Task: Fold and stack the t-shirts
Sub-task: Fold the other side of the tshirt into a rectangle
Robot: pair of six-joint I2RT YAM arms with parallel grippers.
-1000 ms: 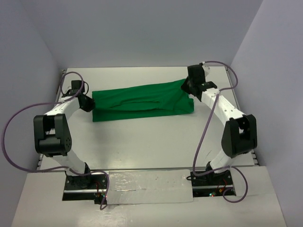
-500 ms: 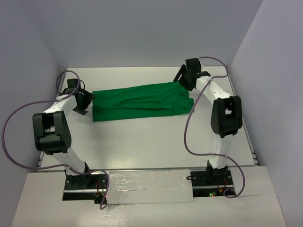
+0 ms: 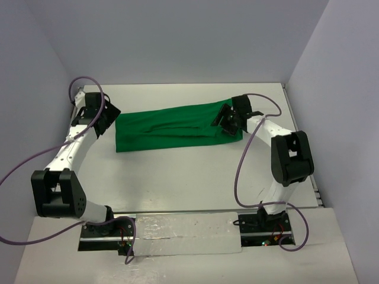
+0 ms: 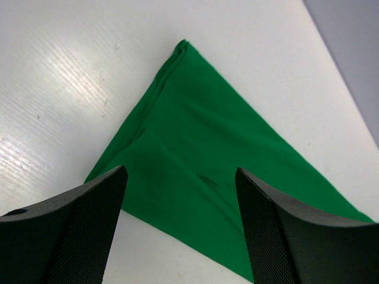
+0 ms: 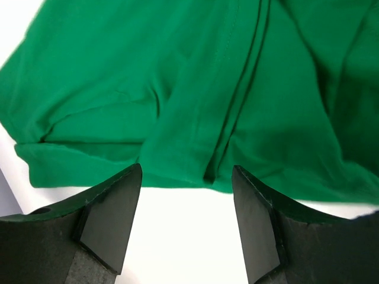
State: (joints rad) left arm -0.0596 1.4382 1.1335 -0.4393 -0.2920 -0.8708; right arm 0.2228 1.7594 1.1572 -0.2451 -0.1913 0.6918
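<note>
On the far half of the flat white table top [image 3: 177, 177], a plain bright green cloth t-shirt [image 3: 172, 127] lies folded into one long narrow band. It runs left to right, right end a bit farther back than the left. Flat on the surface, a few soft creases along the middle, no print. Left end is square, right end lumpier with stacked layers.

Black two-finger left gripper [image 3: 110, 120] sits at the band's left end, just beside the edge, jaws spread wide, nothing between them. Left wrist view: both textured black fingers [image 4: 89, 236] frame a corner of the shirt. A layered folded edge runs down one side of it, bare table around. The tips do not touch the cloth.

Black two-finger right gripper [image 3: 223, 123] is over the band's right end, jaws spread too, gripping nothing. Right wrist view: green cloth fills the upper part, with overlapping folds and a stitched hem line. The cloth edge shows between the fingers, white table nearer the camera.

Both white arms [image 3: 71, 145] with black joints reach from bases at the near edge, left arm up the left side, right arm up the right. Looping purple cables [image 3: 236, 177] trail off each arm. Shiny silver taped strip [image 3: 189, 234] lies between the bases. Pale grey walls [image 3: 177, 41] close in the table on the left, far and right sides.
</note>
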